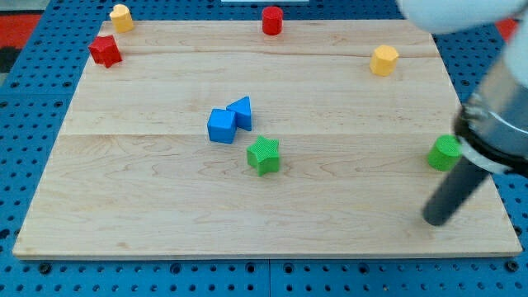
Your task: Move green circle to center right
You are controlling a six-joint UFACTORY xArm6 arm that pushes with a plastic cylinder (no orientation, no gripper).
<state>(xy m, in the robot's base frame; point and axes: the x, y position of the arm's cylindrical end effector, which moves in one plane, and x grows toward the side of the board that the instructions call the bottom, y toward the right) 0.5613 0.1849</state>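
Note:
The green circle stands near the board's right edge, about mid-height, partly hidden on its right by the arm's dark body. My tip is on the board below the green circle, slightly to its left, and apart from it. The rod slants up to the right from the tip.
A green star lies near the board's middle. A blue cube and a blue triangle touch above-left of it. A red star and yellow block sit top left, a red cylinder top middle, a yellow hexagon top right.

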